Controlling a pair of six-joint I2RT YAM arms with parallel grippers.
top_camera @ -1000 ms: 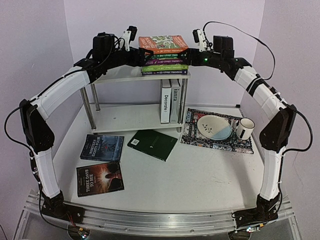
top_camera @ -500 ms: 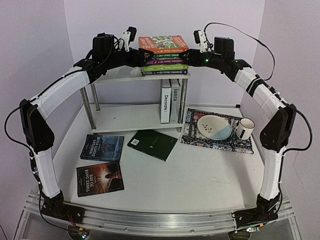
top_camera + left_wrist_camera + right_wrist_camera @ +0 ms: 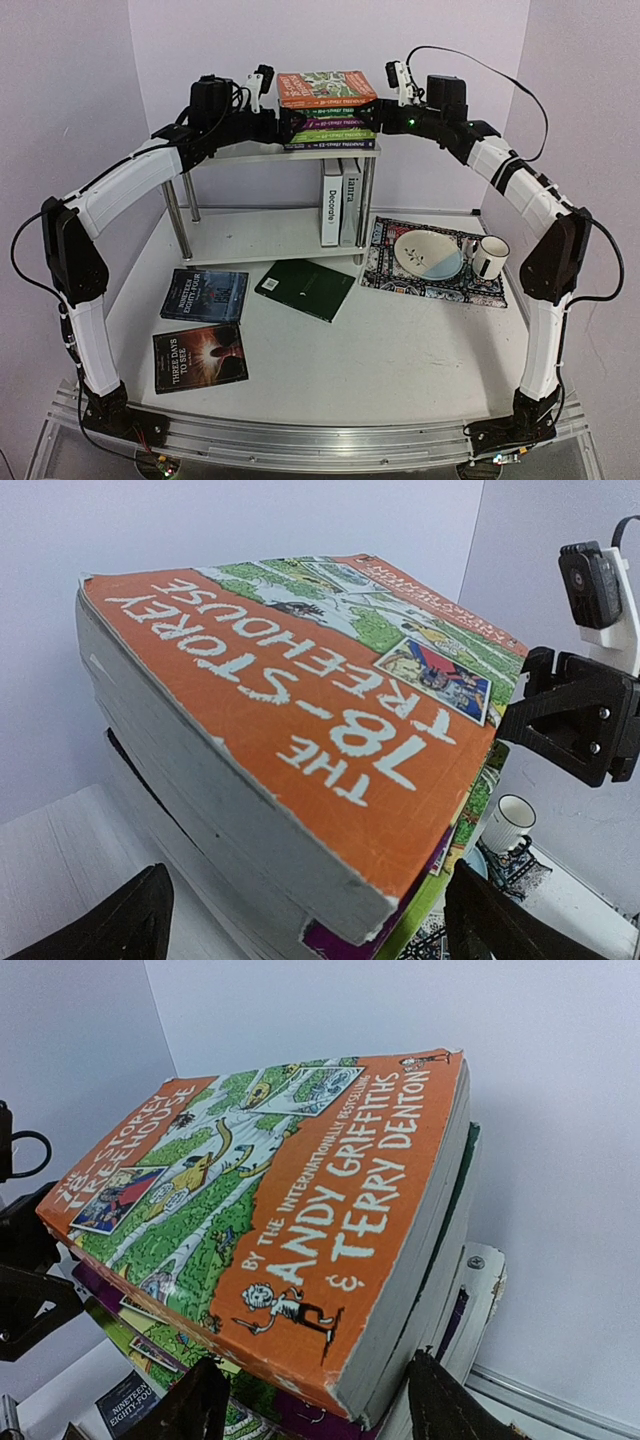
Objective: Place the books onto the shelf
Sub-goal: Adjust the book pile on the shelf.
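On the left, the left gripper is up at the shelf, at the left end of the stack of Treehouse books lying flat on the top board. Its fingers stand wide apart, the stack's near corner between them and nothing clamped. Below it on the table, in front of the shelf, two dark books lie flat, one nearer the arm bases than the other.

The stack's long axis runs left to right, from one gripper to the other, so I'd say each arm has to draw back outward along that line before it drops. A green book lies flat just in front of the shelf's right legs, a little left of centre. On the lower board, Decorate and ianra stand upright at the right end.

The right gripper faces the stack's right end, jaws apart around that corner; I can't tell whether its pads touch the covers. Under that arm lie a mat, a plate and a mug.

The three flat books look like what is left, and the left arm is nearer them all. The top board's edge and the chrome legs stand between the grippers and the table.
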